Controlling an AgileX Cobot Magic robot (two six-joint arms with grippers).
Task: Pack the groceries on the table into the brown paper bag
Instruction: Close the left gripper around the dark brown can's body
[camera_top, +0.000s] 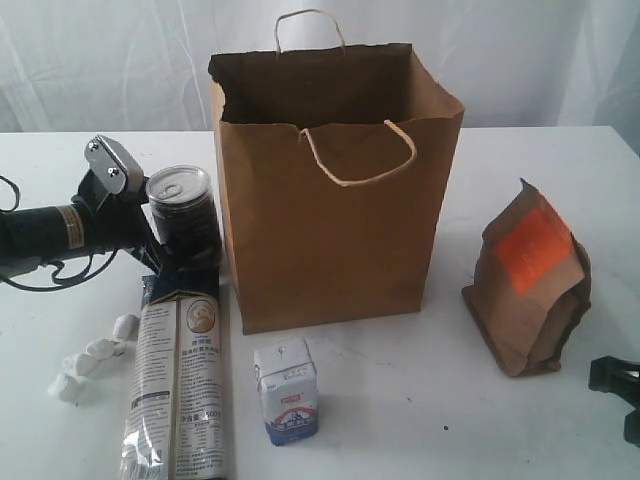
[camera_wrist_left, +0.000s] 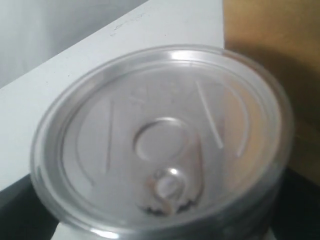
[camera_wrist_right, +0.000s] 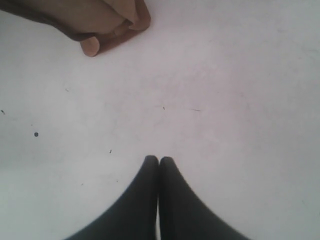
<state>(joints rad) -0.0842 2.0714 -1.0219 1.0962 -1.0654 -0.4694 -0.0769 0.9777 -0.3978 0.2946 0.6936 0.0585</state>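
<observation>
While the left gripper (camera_top: 160, 255) straddles the silver-lidded dark jar (camera_top: 183, 215), just left of the brown paper bag (camera_top: 330, 230), jaws fully spread, centre it before clamping below the lid. The right gripper (camera_wrist_right: 159, 161) is closed, empty, well right of the bag.

A big white crinkly sheet (camera_top: 100, 60) hangs at the back, behind everything else. It has soft folds, with some lighter and some greyer streaks. In the exterior view it fills the whole top, from one side to the other.
</observation>
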